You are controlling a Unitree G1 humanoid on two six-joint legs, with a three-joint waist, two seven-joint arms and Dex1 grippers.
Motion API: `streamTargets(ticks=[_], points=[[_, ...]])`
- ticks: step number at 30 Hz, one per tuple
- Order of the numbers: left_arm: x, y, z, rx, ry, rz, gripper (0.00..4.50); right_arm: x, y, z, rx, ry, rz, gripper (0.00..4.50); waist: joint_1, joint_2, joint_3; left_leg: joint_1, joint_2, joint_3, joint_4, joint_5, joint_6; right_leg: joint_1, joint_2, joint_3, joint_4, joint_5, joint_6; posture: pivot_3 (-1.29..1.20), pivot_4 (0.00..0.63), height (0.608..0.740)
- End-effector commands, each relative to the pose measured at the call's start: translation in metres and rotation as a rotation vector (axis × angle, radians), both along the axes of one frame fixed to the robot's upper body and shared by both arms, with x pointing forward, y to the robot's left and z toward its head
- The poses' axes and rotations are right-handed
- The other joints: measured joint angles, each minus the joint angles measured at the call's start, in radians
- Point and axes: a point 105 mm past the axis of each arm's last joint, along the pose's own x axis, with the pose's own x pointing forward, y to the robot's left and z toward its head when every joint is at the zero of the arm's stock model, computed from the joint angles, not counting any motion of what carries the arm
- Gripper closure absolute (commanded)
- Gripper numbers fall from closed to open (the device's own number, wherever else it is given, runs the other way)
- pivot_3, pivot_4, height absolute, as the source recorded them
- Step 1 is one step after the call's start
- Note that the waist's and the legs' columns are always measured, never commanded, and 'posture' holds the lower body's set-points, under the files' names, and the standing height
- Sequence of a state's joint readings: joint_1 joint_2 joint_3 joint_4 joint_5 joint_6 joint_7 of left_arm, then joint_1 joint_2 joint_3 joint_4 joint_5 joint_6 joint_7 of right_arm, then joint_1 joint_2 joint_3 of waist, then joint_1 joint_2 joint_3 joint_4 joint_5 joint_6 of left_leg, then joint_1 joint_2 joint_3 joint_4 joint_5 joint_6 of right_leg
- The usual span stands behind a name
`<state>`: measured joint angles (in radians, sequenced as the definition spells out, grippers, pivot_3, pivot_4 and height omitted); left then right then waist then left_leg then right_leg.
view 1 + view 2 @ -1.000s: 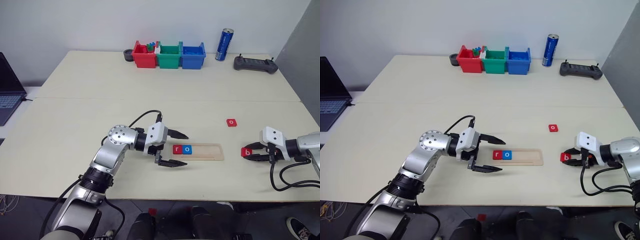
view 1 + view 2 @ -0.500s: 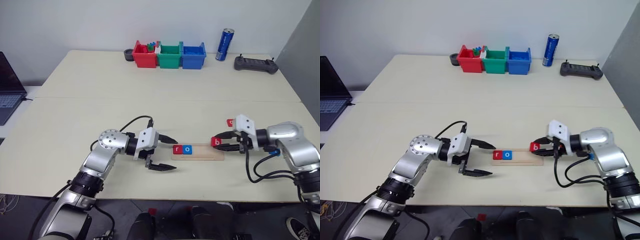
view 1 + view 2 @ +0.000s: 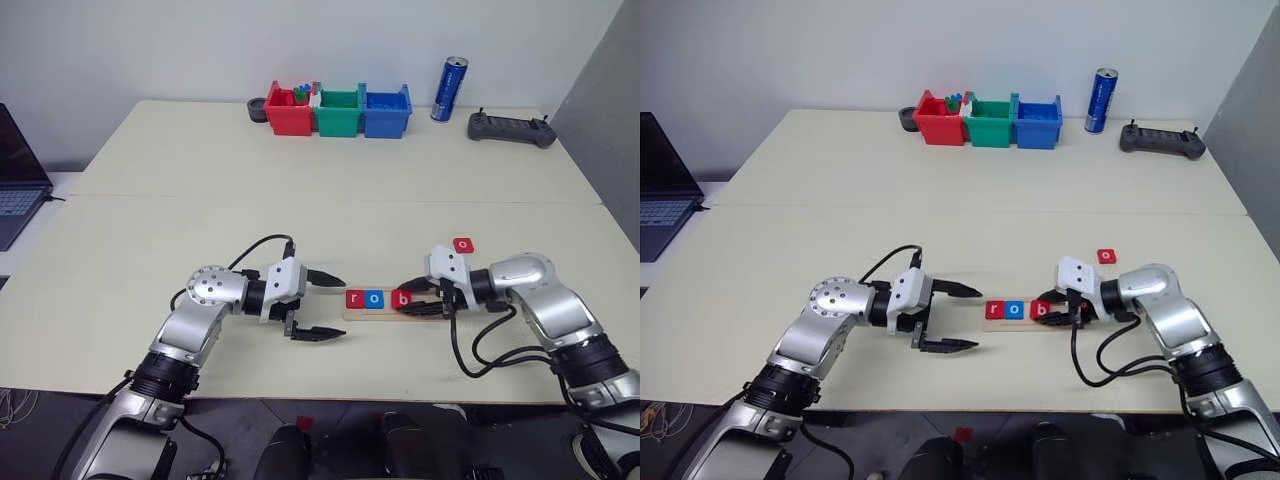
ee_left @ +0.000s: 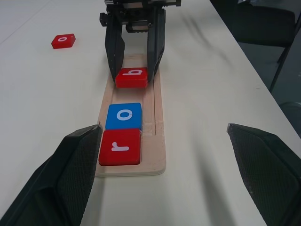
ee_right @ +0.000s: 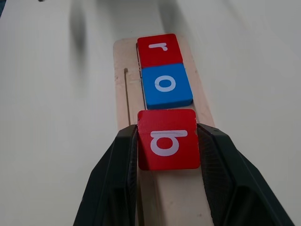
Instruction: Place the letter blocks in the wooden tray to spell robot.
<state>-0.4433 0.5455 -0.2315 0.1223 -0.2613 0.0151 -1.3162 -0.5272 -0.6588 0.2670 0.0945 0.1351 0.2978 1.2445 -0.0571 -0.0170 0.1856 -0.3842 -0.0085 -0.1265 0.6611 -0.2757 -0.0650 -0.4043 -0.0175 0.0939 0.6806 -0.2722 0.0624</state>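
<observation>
The right end effector (image 5: 167, 188) clamps a flat square red "b" block (image 5: 168, 139) over the wooden tray (image 4: 157, 108), just beside the blue "o" block (image 4: 123, 116) and red "r" block (image 4: 120, 146) seated there. The left end effector (image 3: 322, 305) hangs spread and empty near the tray's end. A fourth tile, the red "o" block (image 3: 461, 244), lies apart on the pale desk (image 3: 300, 180).

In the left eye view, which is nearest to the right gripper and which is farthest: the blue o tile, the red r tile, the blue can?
From the right gripper, which is shut on the red b tile:
1. Blue o tile, in the tray, next to the b tile.
2. Red r tile, at the tray's left end.
3. Blue can, upright at the table's far edge.
</observation>
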Motion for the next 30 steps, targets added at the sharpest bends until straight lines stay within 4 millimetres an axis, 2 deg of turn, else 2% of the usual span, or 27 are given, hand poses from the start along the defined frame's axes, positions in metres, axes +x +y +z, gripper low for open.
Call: streamTargets(ticks=[1,16,22,24,25,30], points=[[0.0,-0.002,0.01,-0.022,-0.047,-0.002,0.0,0.005,0.009,0.008,0.018,-0.045,0.008,3.04,0.0,0.0,0.0,0.0,0.0,0.0,0.0,0.0,0.0,0.0,0.0,0.0,0.0,0.0,0.0,0.0,0.15,0.74],[0.001,-0.003,0.012,-0.017,-0.05,-0.019,0.0,0.004,0.004,0.005,-0.001,-0.039,0.008,3.04,0.0,0.0,0.0,0.0,0.0,0.0,0.0,0.0,0.0,0.0,0.0,0.0,0.0,0.0,0.0,0.0,0.15,0.74],[0.001,-0.005,0.012,-0.013,-0.052,-0.029,0.0,0.002,0.005,0.012,0.033,-0.013,-0.001,0.89,0.0,0.0,0.0,0.0,0.0,0.0,0.0,0.0,0.0,0.0,0.0,0.0,0.0,0.0,0.0,0.0,0.15,0.74],[0.001,-0.006,0.013,-0.014,-0.053,-0.032,0.0,0.002,0.008,0.019,0.087,0.022,-0.018,0.18,0.0,0.0,0.0,0.0,0.0,0.0,0.0,0.0,0.0,0.0,0.0,0.0,0.0,0.0,0.0,0.0,0.15,0.74],[0.002,-0.007,0.013,-0.015,-0.054,-0.034,0.0,0.003,0.008,0.024,0.107,0.029,-0.027,0.04,0.0,0.0,0.0,0.0,0.0,0.0,0.0,0.0,0.0,0.0,0.0,0.0,0.0,0.0,0.0,0.0,0.15,0.74],[0.0,-0.007,0.013,-0.014,-0.055,-0.04,0.0,0.003,-0.001,0.039,0.125,0.008,-0.069,0.04,0.0,0.0,0.0,0.0,0.0,-0.001,0.0,0.0,0.0,0.0,0.0,0.0,0.0,0.0,0.0,0.0,0.15,0.74]])
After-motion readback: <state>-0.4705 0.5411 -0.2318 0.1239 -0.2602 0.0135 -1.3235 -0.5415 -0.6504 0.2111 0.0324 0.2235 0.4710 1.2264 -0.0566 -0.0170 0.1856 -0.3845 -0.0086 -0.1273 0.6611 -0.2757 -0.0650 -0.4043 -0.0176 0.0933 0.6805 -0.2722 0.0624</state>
